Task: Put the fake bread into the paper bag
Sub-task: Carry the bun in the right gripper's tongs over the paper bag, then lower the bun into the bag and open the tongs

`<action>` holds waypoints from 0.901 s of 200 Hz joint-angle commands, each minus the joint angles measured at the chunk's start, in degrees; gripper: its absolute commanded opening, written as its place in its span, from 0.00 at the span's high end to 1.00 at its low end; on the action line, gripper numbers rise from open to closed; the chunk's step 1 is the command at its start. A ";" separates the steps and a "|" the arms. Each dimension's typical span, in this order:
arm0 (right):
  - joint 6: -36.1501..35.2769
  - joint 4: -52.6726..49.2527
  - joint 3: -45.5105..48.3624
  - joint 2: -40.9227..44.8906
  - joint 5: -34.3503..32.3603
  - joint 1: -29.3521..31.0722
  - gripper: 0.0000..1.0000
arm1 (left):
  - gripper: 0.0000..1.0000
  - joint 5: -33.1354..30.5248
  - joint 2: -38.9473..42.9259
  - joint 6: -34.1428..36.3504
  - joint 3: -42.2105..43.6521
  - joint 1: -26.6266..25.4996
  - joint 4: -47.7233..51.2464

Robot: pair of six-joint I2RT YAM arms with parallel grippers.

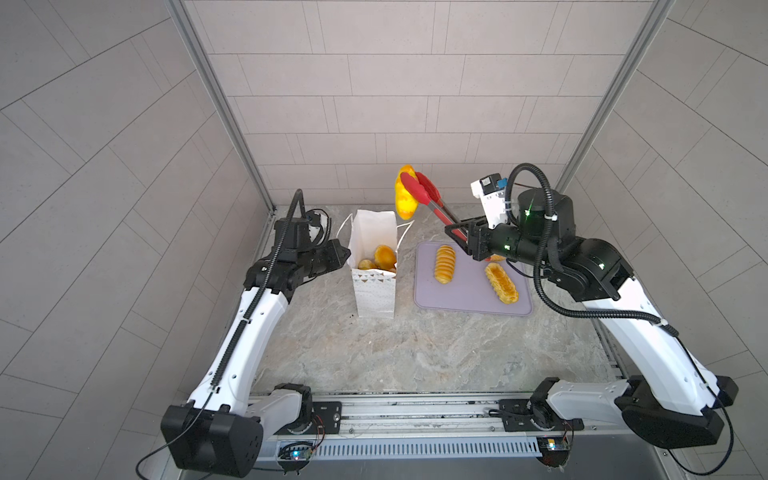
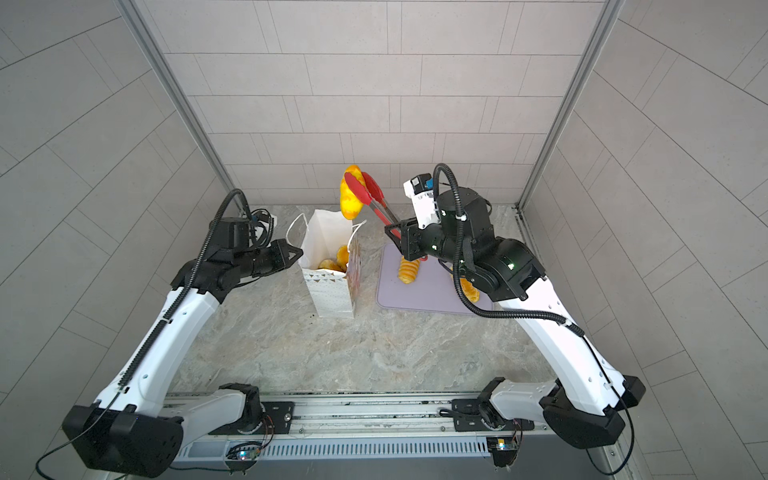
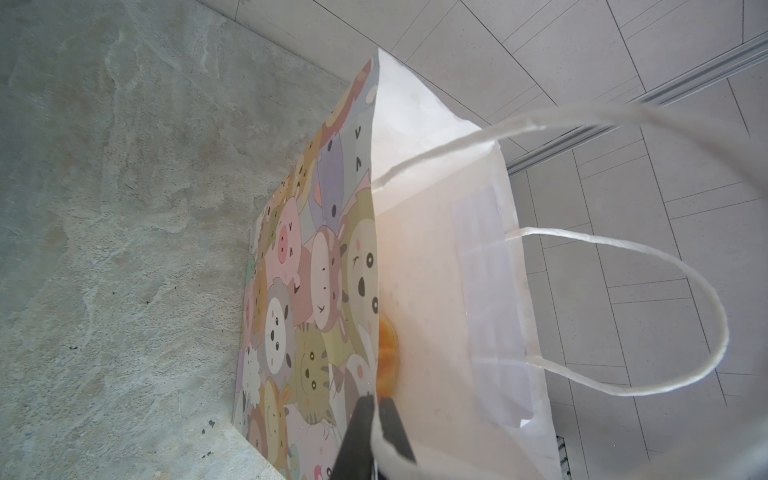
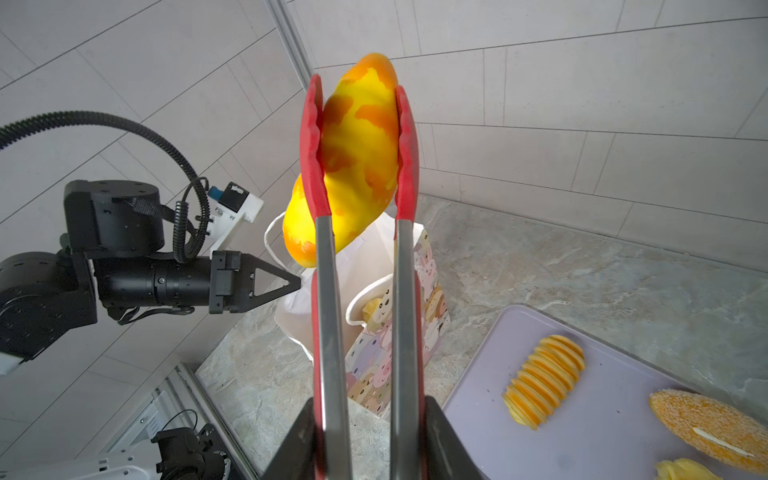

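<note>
Squeezing the tongs (image 1: 428,189) in our right jaws, we might drop the yellow loaf (image 1: 405,208) into the paper bag (image 1: 374,295) our left jaws pinch.

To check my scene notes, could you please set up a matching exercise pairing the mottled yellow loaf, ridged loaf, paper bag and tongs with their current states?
1. mottled yellow loaf
2. ridged loaf
3. paper bag
4. tongs

A. lies on the lilac tray
B. rim pinched by the left gripper
C. handles squeezed by the right gripper
D. held aloft between red tips

Pairs: 1-D, 2-A, 3-B, 4-C.
</note>
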State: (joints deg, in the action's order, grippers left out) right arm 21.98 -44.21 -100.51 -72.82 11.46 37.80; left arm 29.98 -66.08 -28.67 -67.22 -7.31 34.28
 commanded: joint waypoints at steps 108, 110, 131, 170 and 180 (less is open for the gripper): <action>-7.23 -5.82 -7.94 -10.67 -13.22 11.69 0.63 | 0.92 -0.19 1.40 -0.20 -0.37 -0.22 0.79; -7.35 -6.03 -7.99 -10.92 -13.42 11.84 0.63 | 0.92 -0.18 1.40 -0.24 -0.34 -0.24 0.79; -8.49 -7.44 -8.60 -12.77 -16.55 13.42 0.62 | 0.92 -0.09 1.31 -0.21 -0.36 -0.25 0.69; -9.65 -8.51 -8.91 -15.00 -19.97 14.75 0.61 | 0.92 -0.06 1.32 -0.24 -0.45 -0.16 0.62; -9.85 -8.79 -8.94 -15.44 -20.63 14.93 0.60 | 0.92 -0.01 1.31 -0.16 -0.43 -0.25 0.65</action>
State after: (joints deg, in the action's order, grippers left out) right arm 13.80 -53.12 -107.39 -88.25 -4.84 52.18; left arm 29.91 -65.91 -28.69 -67.22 -7.31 34.44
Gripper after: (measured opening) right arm 0.394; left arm 0.081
